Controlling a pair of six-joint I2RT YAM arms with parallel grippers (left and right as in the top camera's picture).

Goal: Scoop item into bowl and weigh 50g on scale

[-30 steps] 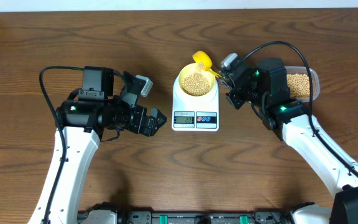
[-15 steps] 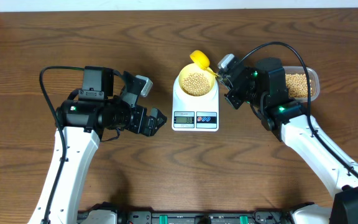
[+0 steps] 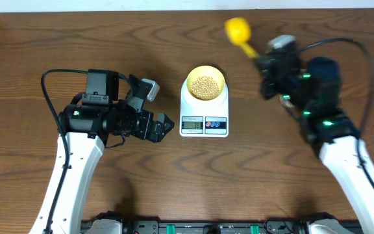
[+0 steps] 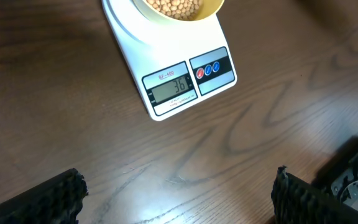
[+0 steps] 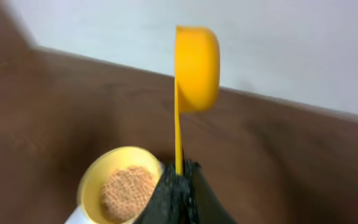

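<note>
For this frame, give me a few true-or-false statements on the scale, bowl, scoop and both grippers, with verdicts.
1. The bowl of beans sits on the scale. True.
2. The right gripper is open and empty. False: it is shut on the scoop's handle.
3. The display reads 50. False: it reads 36.
4. The left gripper is open and holds nothing. True.
5. The scoop hangs over the bowl. False: it is clear of the bowl, over the table toward the far edge.
</note>
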